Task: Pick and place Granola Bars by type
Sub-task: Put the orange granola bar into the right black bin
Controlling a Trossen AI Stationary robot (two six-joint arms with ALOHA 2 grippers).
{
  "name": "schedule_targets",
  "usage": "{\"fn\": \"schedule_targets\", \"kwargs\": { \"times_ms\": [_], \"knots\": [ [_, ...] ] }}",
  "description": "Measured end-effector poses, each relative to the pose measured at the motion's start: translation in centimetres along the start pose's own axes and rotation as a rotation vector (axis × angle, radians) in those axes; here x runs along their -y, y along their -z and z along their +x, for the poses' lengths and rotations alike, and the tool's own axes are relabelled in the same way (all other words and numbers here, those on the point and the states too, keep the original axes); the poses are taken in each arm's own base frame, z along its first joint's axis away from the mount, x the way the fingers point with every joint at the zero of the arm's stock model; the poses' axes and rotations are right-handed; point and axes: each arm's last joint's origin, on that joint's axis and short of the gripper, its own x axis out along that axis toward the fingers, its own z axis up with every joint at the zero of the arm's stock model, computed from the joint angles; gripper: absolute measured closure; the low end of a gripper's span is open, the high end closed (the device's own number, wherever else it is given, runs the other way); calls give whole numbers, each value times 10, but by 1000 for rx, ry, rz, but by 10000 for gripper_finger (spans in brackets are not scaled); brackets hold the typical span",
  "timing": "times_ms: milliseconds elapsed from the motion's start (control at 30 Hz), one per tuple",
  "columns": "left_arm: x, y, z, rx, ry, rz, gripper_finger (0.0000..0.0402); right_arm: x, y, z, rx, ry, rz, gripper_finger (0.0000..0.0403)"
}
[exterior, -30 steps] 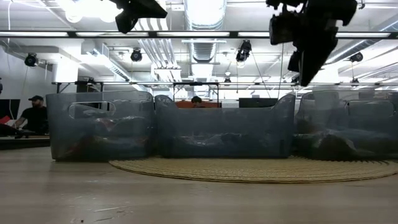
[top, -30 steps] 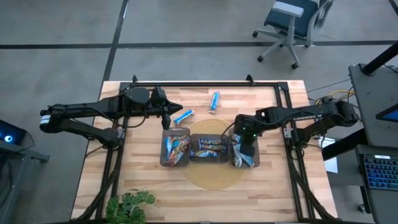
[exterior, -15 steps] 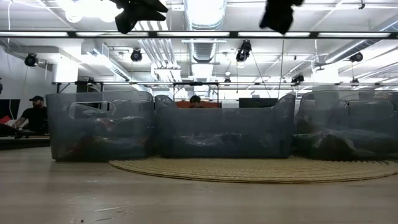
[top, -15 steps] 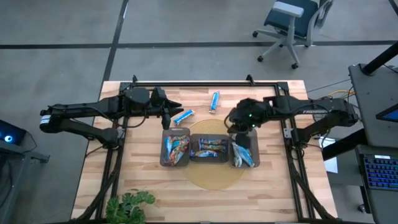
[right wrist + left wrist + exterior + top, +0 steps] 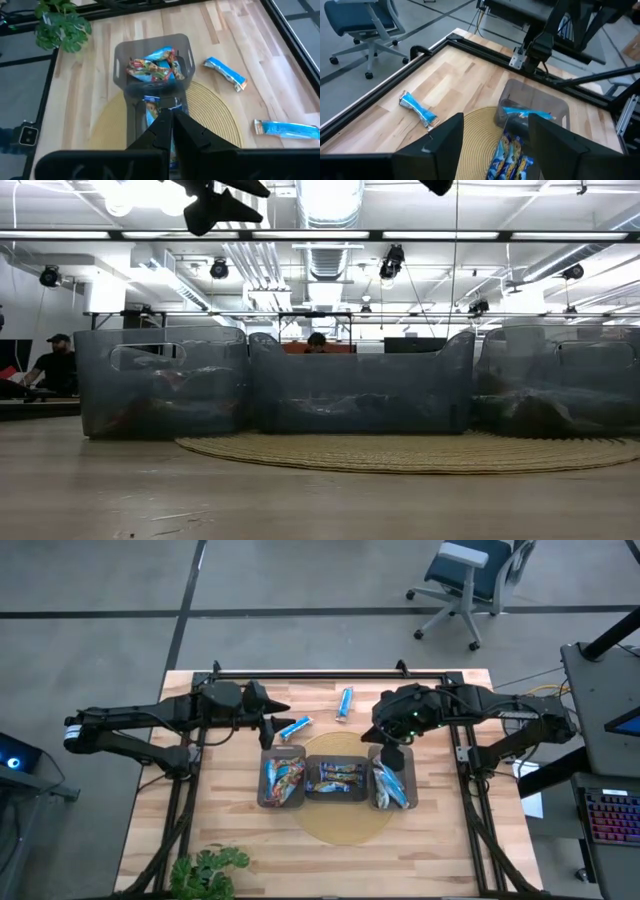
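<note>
Three dark translucent trays stand in a row on a round woven mat. The left tray holds mixed-colour granola bars, the middle tray holds some too, and the right tray holds blue ones. Two blue bars lie flat on the wood beyond the trays. My left gripper hangs open above the left tray's far edge, nothing between its fingers. My right gripper is shut and empty, high above the right tray's far end.
A black frame rail runs along the table's far edge and down both sides. A potted plant stands at the near left corner. Bare wood lies near the front edge and beyond the trays. An office chair is off the table.
My right gripper has risen out of the right tray, staying shut, and tipped toward level while drawing toward the far edge. My left gripper has kept its place and opened its fingers wide.
</note>
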Motion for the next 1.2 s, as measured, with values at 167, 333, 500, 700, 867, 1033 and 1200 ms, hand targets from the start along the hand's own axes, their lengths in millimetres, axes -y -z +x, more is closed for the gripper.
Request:
{"fn": "schedule_targets", "kwargs": {
  "times_ms": [167,333,500,700,867,1033,1200],
  "knots": [
    [-1,2,0,-25,-6,19,197,1,2,-1,3,2,-23,394],
    [-1,2,0,-25,-5,30,197,0,1,-18,68,-10,-59,394],
    [1,-3,-3,-9,1,42,197,3,1,-51,190,-12,-89,394],
    [4,-14,-9,29,14,75,197,22,12,-86,279,55,-50,394],
    [4,-17,-10,36,16,81,197,40,29,-97,309,121,-28,394],
    [4,-17,-10,35,15,81,197,50,49,-89,324,61,-24,394],
    [4,-17,-10,35,15,95,197,58,73,-77,285,88,10,395]
  ]
}}
